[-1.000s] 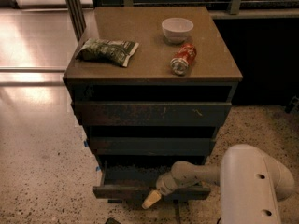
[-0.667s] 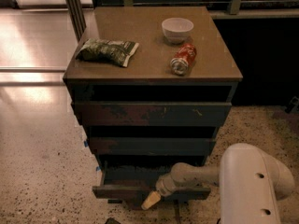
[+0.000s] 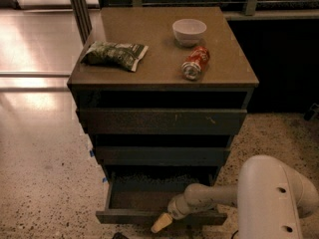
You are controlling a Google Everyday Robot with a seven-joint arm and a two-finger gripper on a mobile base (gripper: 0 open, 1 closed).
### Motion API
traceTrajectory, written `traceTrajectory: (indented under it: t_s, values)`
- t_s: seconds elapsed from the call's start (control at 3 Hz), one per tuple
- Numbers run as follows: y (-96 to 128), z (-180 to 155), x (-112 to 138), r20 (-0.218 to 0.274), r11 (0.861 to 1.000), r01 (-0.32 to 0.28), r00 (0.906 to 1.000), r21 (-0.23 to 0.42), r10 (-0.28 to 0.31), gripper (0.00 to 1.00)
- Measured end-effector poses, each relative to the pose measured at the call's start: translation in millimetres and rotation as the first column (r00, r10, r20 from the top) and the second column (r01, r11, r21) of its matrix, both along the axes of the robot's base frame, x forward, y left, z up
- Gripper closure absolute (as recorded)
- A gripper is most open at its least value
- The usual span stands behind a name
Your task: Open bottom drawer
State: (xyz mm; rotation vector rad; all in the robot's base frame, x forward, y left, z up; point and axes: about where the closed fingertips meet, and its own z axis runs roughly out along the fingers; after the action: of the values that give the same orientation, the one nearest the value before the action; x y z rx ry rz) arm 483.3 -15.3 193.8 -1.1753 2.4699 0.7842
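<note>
1 bottom drawer [image 3: 139, 199] pulled out, speckled floor showing; end effector [image 3: 162, 223] at front edge (grip state unreadable).

Bottom drawer [image 3: 129, 216] (slimmest, dark scuffed front) is sitting pulled out, speckled floor showing just behind the gripper [image 3: 160, 224], which is hanging at its front lip.

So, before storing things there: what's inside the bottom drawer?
Only its bare speckled floor shows inside the bottom drawer; the back part is hidden under the middle drawer. The gripper sits at its front edge.
</note>
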Motion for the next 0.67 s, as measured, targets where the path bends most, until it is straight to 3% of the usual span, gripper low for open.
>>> traceTrajectory:
  t_s: [0.33,0.67]
  values:
    - [0.2,-0.9,-3.8,-0.002,1.000,0.000,1.0000,-0.008,0.000,0.00]
    - [-6.8,-2.3,-24.9,-0.020,0.999,-0.002,0.9998,-0.045,0.001,0.00]
